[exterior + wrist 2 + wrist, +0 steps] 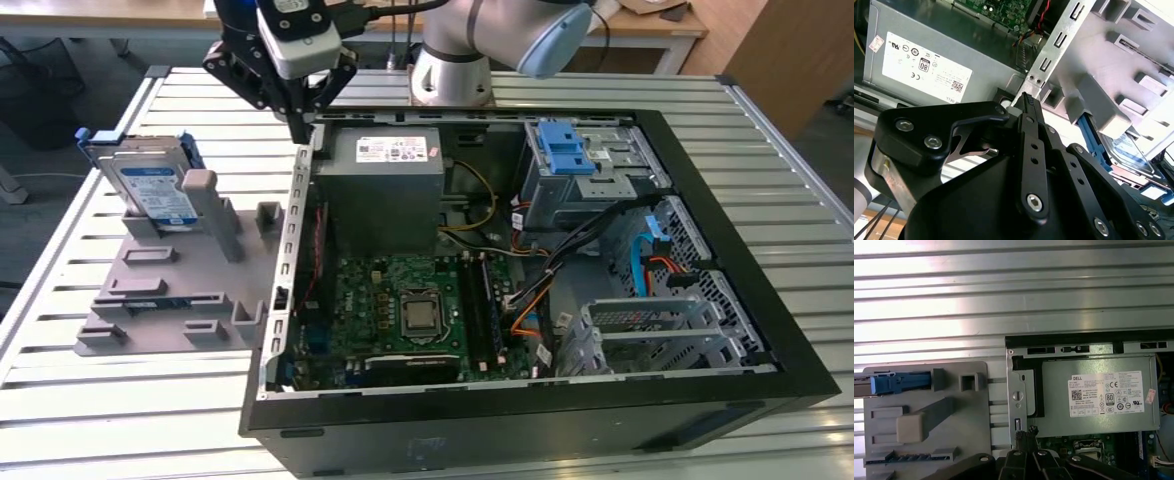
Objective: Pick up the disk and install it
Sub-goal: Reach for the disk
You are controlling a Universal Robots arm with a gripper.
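Observation:
The disk [144, 185] stands on edge in a grey holder [174, 290] on the table, on the exterior view's left; it is silver with a blue-and-white label and a blue carrier bracket. My gripper [299, 122] hangs above the open computer case's back corner beside the power supply, to the right of the disk and apart from it. Its fingers are shut together with nothing between them. In the first wrist view the disk [899, 382] shows edge-on as a blue strip, with the gripper [1027, 432] over the case wall. In the second wrist view the disk [1131, 150] sits beyond the gripper [1027, 98].
The open black computer case [747, 300] lies flat on the slatted metal table [134, 420]. Inside are the grey power supply box [387, 190], the motherboard [414, 310], a blue-latched drive cage [581, 160] and loose cables. The arm's base [454, 75] stands behind the case.

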